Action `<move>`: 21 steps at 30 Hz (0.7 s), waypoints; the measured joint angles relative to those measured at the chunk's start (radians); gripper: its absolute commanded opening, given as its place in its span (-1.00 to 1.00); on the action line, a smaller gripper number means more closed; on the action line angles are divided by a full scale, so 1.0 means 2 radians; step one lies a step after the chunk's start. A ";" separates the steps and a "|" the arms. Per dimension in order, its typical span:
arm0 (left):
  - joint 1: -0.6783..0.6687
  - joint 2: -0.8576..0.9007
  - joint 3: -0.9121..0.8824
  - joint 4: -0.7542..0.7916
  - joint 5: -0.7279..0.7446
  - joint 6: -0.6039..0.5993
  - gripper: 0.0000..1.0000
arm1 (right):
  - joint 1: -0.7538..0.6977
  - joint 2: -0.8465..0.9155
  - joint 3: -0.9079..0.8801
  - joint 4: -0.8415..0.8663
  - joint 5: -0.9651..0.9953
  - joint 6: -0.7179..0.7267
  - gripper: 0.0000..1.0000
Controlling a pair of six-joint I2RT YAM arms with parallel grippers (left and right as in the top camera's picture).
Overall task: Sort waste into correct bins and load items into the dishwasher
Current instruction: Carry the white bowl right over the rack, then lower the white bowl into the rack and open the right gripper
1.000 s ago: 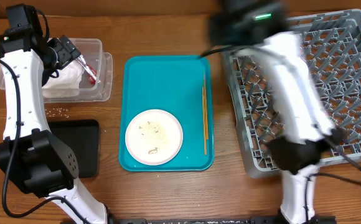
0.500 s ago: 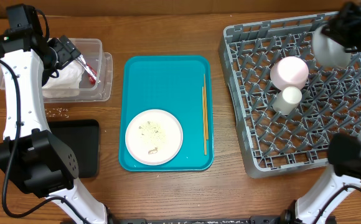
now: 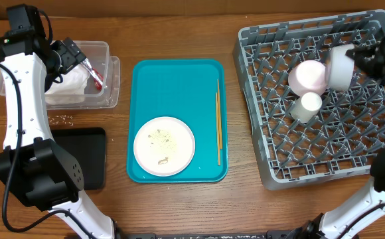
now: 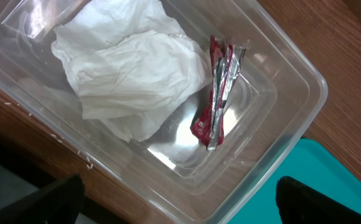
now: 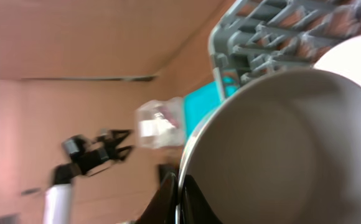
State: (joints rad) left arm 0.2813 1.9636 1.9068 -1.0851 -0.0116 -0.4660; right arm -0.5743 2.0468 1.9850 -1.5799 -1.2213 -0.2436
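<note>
My left gripper [image 3: 73,56] hangs open and empty [image 4: 180,202] over the clear tub [image 3: 109,48]. In the tub lie the crumpled white napkin [image 4: 131,68] and the red-and-white wrapper [image 4: 218,102]. My right gripper [image 3: 368,58] is shut on the rim of the white bowl [image 3: 340,66], which fills the right wrist view [image 5: 280,149]. It holds the bowl tilted over the grey dish rack [image 3: 372,162], next to the upturned pink-white bowl [image 3: 307,76]. The small white cup [image 3: 307,106] stands in the rack. The round plate [image 3: 164,145] with crumbs sits on the teal tray.
The teal tray [image 3: 172,86] lies mid-table with thin chopsticks [image 3: 218,126] along its right side. The black tray [image 3: 83,156] lies front left. Loose crumbs [image 3: 61,119] lie on the wood between the tub and the black tray.
My right arm has swung from the rack's left side to its far right with the white bowl, and holds it up beside the pink-white bowl. The left arm has not moved.
</note>
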 measured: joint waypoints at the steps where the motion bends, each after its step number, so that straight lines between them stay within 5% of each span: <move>1: 0.000 0.000 0.000 0.000 0.000 0.000 1.00 | -0.004 0.000 -0.021 0.011 -0.017 -0.007 -0.92; 12: 0.000 0.000 0.000 0.000 0.000 0.000 1.00 | -0.060 0.000 -0.200 0.113 -0.134 -0.042 -0.92; 21: 0.000 0.000 0.000 0.000 0.000 0.000 1.00 | -0.059 0.000 -0.217 0.126 -0.149 -0.045 -0.92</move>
State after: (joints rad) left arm 0.2813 1.9636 1.9068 -1.0851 -0.0113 -0.4660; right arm -0.6914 2.0468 1.5517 -1.3289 -1.5185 -0.3336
